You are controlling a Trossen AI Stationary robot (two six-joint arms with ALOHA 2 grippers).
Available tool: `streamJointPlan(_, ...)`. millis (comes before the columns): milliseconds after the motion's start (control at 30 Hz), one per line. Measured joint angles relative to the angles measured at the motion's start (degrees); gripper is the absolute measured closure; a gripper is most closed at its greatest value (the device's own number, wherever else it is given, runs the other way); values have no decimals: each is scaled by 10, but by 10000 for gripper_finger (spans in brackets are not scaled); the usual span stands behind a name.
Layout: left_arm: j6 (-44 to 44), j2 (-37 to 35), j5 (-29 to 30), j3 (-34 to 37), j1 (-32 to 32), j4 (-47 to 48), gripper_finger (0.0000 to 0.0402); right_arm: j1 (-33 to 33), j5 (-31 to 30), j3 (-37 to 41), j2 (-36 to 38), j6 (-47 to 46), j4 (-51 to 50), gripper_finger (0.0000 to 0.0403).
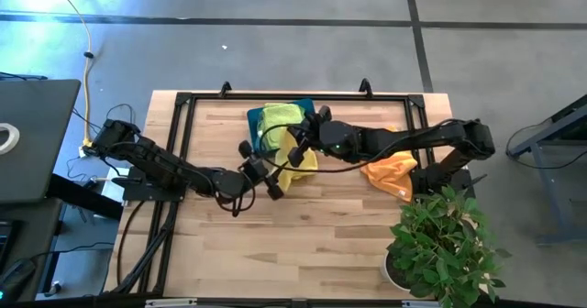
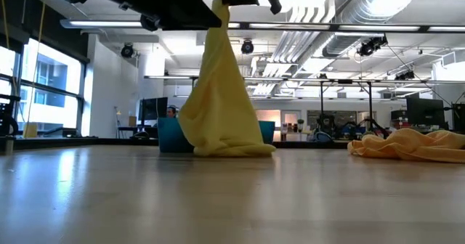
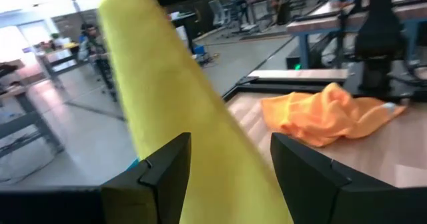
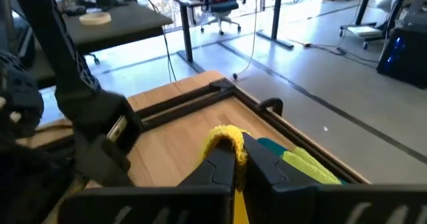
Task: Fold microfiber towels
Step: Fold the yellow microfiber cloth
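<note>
A yellow towel [image 2: 218,91] hangs from my right gripper [image 4: 237,161], which is shut on its top, above the table's middle [image 1: 298,152]. The towel's lower end rests bunched on the table. My left gripper [image 3: 230,167] stands open just left of the towel [image 1: 260,170], with the hanging cloth [image 3: 180,117] running between its two fingers. An orange towel [image 1: 390,172] lies crumpled at the right. A lime green towel sits in the teal bin [image 1: 307,106] at the far side. My right gripper pinches a bunched fold at the yellow towel's top [image 4: 225,139] between its two fingers, and a small hump of cloth pokes out past the tips. The fingers come nearly level from the table's right. The towel hangs slack below them, its lower end [image 2: 229,148] on the table. My left gripper has the cloth between its open fingers; whether they touch it, I cannot tell.
A potted plant [image 1: 445,244] stands at the near right corner. A black frame [image 1: 183,143] runs along the table's left and far edges. Bare wood [image 1: 303,244] stretches along the near side. A person [image 2: 171,112] shows in the room beyond.
</note>
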State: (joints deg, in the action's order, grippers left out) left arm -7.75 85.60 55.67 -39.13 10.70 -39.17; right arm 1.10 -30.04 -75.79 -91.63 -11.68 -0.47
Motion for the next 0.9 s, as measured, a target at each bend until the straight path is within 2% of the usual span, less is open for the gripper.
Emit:
streamJointPlan(133,-7,0,-11,0,0,5,204,-7,6,0,-3,-13,28,400)
streamJointPlan(267,-1,0,9,0,-2,30,204,-7,27,0,-7,-6,57,400)
streamJointPlan(533,35,0,169,0,1,79,204,1,27,0,-11,1,54,400)
streamJointPlan(767,45,0,315,0,28,112,204,4,27,0,-11,9,20,400)
streamJointPlan(833,46,0,340,0,39,129,204,4,27,0,-11,15,4,400)
streamJointPlan(900,51,0,342,0,51,138,204,4,27,0,-11,17,-7,400)
